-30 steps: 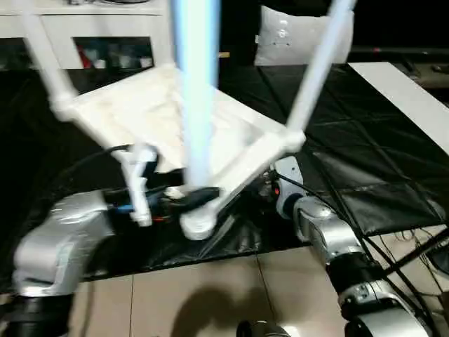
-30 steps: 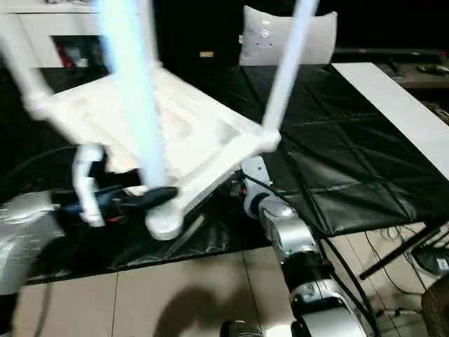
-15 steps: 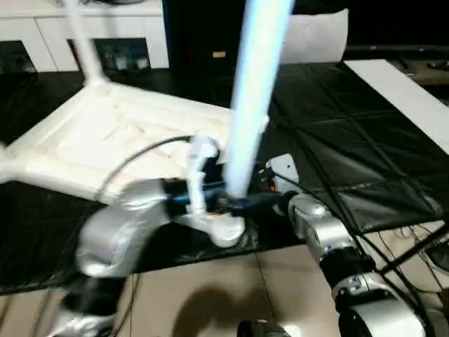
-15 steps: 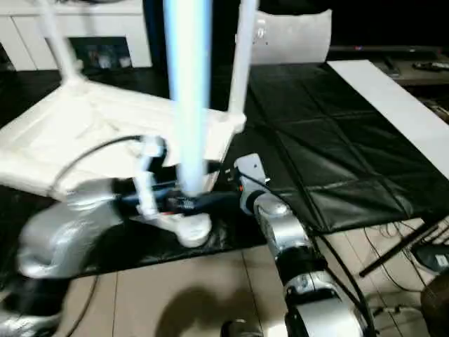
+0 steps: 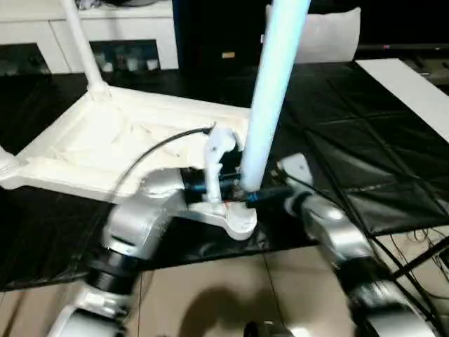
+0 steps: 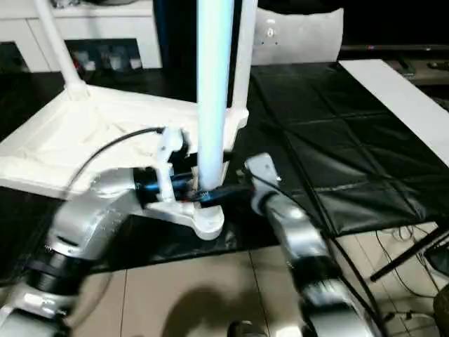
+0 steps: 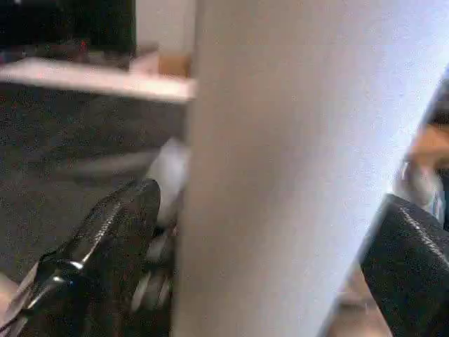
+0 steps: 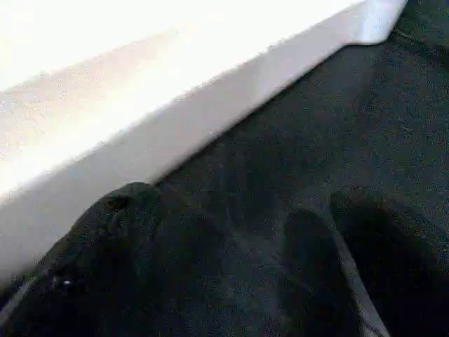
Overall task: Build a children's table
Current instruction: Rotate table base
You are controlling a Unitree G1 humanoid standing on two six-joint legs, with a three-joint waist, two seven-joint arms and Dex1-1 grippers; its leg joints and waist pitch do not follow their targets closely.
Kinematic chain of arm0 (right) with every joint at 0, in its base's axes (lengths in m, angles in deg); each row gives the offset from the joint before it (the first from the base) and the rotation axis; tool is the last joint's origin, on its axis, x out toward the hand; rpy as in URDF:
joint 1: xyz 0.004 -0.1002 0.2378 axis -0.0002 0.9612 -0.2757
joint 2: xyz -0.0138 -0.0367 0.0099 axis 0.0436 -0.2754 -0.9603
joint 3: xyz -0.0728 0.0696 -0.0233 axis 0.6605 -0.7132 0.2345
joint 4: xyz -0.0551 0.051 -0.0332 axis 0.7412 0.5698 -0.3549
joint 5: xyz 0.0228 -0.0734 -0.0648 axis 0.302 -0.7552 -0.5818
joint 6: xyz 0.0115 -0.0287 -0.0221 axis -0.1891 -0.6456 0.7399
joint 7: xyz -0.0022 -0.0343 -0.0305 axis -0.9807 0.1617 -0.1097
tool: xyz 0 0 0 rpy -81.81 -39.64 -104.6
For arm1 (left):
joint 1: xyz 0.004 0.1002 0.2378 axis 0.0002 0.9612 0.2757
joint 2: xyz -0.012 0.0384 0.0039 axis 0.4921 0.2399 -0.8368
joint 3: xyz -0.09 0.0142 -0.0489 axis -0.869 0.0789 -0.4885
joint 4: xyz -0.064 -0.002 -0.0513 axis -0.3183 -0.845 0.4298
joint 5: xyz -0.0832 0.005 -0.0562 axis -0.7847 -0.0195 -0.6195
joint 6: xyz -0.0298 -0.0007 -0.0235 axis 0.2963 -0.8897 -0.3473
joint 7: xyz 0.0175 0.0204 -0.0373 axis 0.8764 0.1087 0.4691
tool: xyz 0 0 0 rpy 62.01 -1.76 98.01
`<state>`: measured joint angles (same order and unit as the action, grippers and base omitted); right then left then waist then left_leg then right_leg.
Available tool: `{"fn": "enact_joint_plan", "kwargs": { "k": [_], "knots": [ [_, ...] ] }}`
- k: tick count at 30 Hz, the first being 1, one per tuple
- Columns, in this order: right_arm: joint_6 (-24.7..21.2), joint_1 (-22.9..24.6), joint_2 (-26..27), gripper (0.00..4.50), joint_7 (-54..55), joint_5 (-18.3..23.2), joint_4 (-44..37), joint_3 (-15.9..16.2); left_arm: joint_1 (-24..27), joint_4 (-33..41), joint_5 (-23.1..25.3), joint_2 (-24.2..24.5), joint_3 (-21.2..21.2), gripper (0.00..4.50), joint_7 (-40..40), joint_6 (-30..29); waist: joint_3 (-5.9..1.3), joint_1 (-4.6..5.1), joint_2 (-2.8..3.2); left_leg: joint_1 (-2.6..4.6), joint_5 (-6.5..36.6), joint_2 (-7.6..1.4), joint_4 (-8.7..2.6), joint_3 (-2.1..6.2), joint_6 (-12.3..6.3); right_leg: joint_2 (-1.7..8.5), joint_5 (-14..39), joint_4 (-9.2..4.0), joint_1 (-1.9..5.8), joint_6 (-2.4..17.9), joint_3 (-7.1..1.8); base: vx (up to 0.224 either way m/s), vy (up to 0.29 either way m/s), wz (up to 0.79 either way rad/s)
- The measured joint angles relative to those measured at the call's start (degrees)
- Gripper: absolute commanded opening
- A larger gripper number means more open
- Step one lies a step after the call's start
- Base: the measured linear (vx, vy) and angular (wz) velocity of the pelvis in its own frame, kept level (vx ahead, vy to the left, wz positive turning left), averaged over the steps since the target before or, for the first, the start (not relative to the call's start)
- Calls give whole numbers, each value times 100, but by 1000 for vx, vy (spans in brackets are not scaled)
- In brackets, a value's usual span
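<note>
Table top point(image 5: 119, 144): white plastic, underside up, lying on the black mat point(image 5: 365, 133) in the left and centre of the head views; its ribs and raised edge show.
Near leg point(image 5: 270, 91): white tapered tube standing upright in the near corner socket point(image 5: 235, 221), rising out of the frame's top edge at centre.
Far leg point(image 5: 81, 42): upright in the far corner socket, upper left of the frame.
Third leg point(image 6: 242, 56): upright behind the near leg, at the top's right-hand corner.
Left gripper point(image 7: 270, 246): at the foot of the near leg; fingers point(image 7: 105, 246) spread apart, one on each side of the tube, a gap visible beside the nearer finger.
Right gripper point(image 8: 231, 267): low over the black mat beside the table top's white edge; fingers apart, nothing between them.
Forearms: silver, apart, at lower left and lower right of the head views.
Background: white cabinet point(image 5: 119, 38) at upper left; grey-white pillow point(image 5: 330, 35) at upper right; tiled floor point(image 5: 231, 295) along the bottom.
</note>
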<state>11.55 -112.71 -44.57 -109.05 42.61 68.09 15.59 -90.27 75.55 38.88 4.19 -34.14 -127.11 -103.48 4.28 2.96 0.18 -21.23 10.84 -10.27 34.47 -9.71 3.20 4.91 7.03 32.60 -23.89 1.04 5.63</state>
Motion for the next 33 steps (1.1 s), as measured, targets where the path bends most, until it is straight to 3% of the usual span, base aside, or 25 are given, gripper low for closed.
{"fn": "enact_joint_plan", "kwargs": {
  "k": [6,7,12,15,20,23,33],
  "knots": [
    [-175,620,-626,450,-953,326,-1110,129,-94,-486,73,714,146,445,-1027,160,-6,-27,11,12,0,0,3,-1,0,0,1,11,6,-1,-1,0,0,0],
    [-199,690,-698,450,-1061,366,-1240,130,-128,-625,95,816,167,430,-1172,229,-7,-27,13,14,0,0,5,0,0,0,1,11,8,-1,-1,0,0,0],
    [-410,1141,-1216,450,-1985,681,-2261,257,-749,-1919,1075,1232,746,391,-1597,1473,-10,-45,17,17,-1,2,12,3,0,2,4,8,21,-6,-1,0,0,0],
    [-565,1239,-1429,450,-2353,863,-2661,352,-982,-2428,1532,1272,962,373,-1611,2029,-11,-37,17,15,-1,3,18,3,-1,4,6,3,24,-9,-1,0,0,0],
    [-822,1396,-1649,450,-2876,1104,-3126,561,-1232,-2952,1834,1180,1262,331,-1801,2652,-12,-64,16,12,-1,3,22,3,-2,6,6,2,25,-9,1,0,0,0],
    [-986,1457,-1719,450,-3095,1237,-3338,642,-1363,-3320,2039,1133,1398,292,-1896,3032,-12,-112,16,9,0,2,20,3,-2,6,6,3,22,-9,2,0,0,0],
    [-1157,1471,-1876,450,-3274,1247,-3529,747,-1624,-3959,2367,955,1497,233,-1890,3705,-13,-325,12,11,-1,3,20,2,-2,10,5,4,24,-9,3,0,0,0]
  ]
}}
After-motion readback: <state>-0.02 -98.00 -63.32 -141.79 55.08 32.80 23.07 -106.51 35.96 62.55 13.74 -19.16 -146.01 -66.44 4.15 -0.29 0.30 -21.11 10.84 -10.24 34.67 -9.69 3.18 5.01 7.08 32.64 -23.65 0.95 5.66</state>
